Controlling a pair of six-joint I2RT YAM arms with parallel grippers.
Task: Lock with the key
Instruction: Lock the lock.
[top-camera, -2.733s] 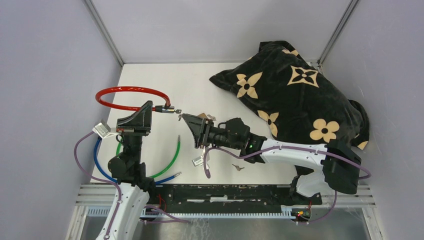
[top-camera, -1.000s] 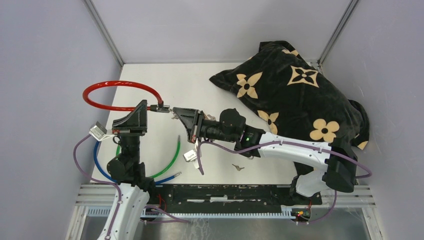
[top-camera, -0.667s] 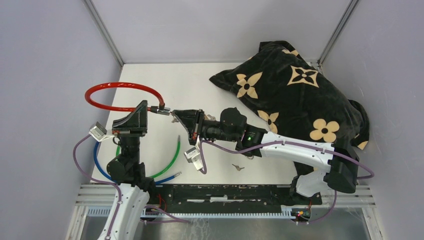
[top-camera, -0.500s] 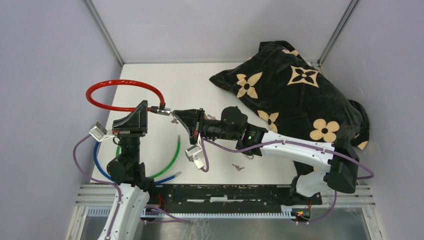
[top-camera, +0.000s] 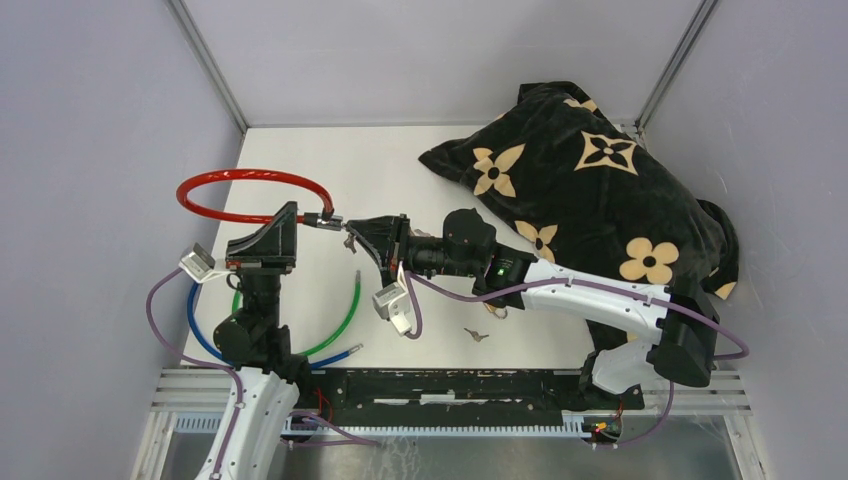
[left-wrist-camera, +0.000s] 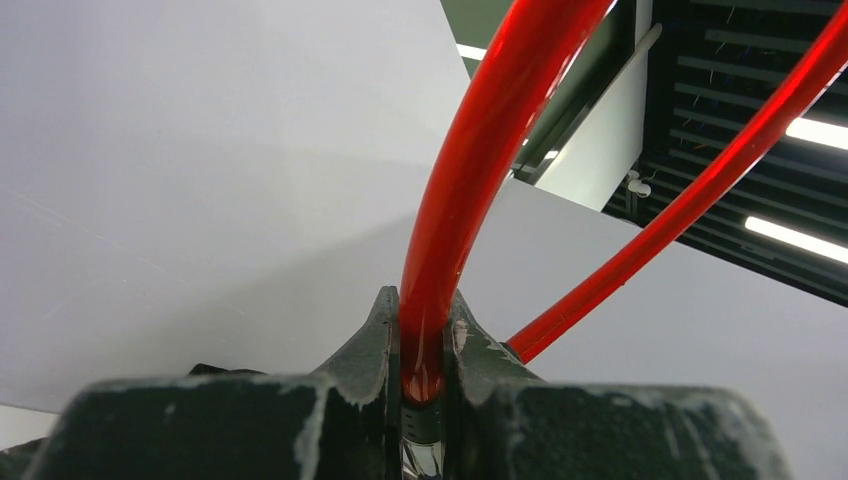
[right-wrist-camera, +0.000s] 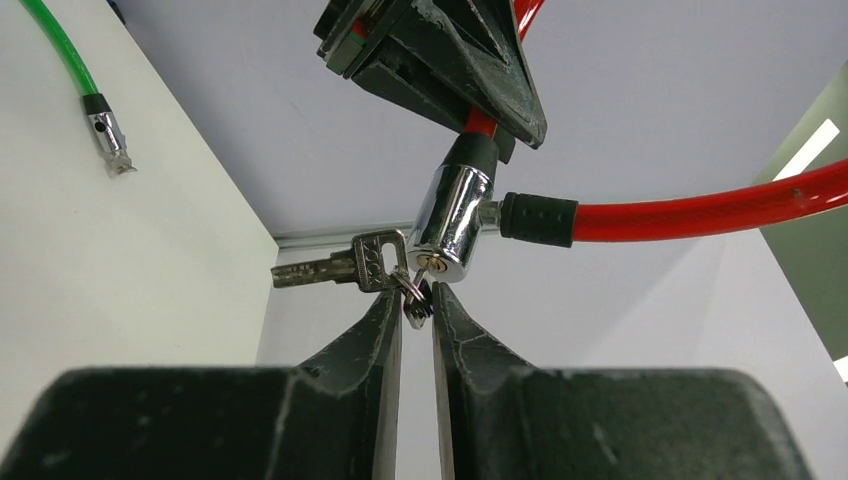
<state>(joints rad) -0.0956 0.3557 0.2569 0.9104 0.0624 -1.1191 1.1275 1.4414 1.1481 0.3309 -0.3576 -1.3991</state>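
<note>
A white table (top-camera: 400, 170) stands between grey walls, with a black flowered cushion (top-camera: 590, 180) filling its far right corner. Above the table's left half, the left tool (left-wrist-camera: 421, 335) clamps the red cable (left-wrist-camera: 470, 170) close to the chrome lock cylinder (right-wrist-camera: 448, 225). The key (right-wrist-camera: 416, 303) sits in the cylinder's end, with a spare key (right-wrist-camera: 325, 269) dangling beside it. The right tool (right-wrist-camera: 412, 310) has its fingers narrowly apart around the key's head; I cannot tell whether they pinch it.
</note>
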